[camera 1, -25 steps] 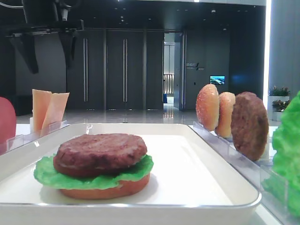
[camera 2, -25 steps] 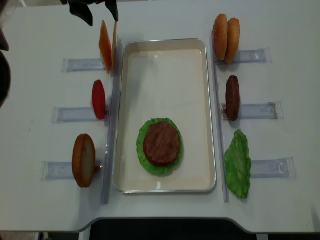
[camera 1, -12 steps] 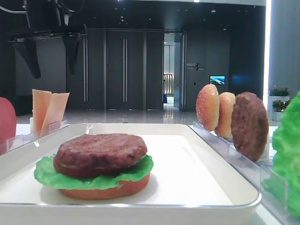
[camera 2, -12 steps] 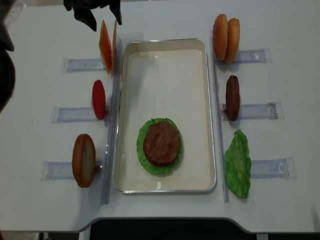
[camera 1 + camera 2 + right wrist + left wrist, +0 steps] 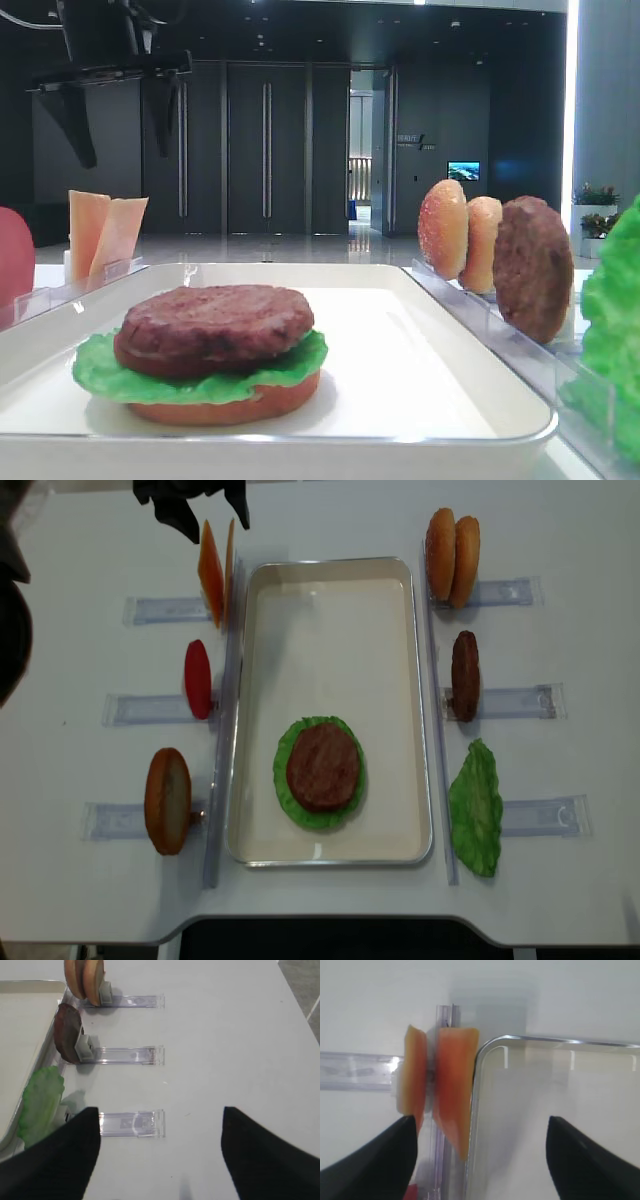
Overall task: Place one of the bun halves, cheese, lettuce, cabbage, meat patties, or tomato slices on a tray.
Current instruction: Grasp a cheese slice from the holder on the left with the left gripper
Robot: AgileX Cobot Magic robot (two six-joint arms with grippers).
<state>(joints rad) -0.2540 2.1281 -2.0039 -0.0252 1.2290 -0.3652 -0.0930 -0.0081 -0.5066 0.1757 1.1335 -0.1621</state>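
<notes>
White desk [image 5: 330,900] with a tray [image 5: 330,570] between racks of burger parts.
Left end effector [image 5: 195,508] hangs with fingers spread above two upright cheese [image 5: 210,572] slices just left of the tray (right end effector [image 5: 160,1155] also spread); patty [image 5: 323,766] tops lettuce [image 5: 285,780].

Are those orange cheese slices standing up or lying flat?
Standing upright on edge: two cheese slices stand in a clear holder beside the tray.
</notes>
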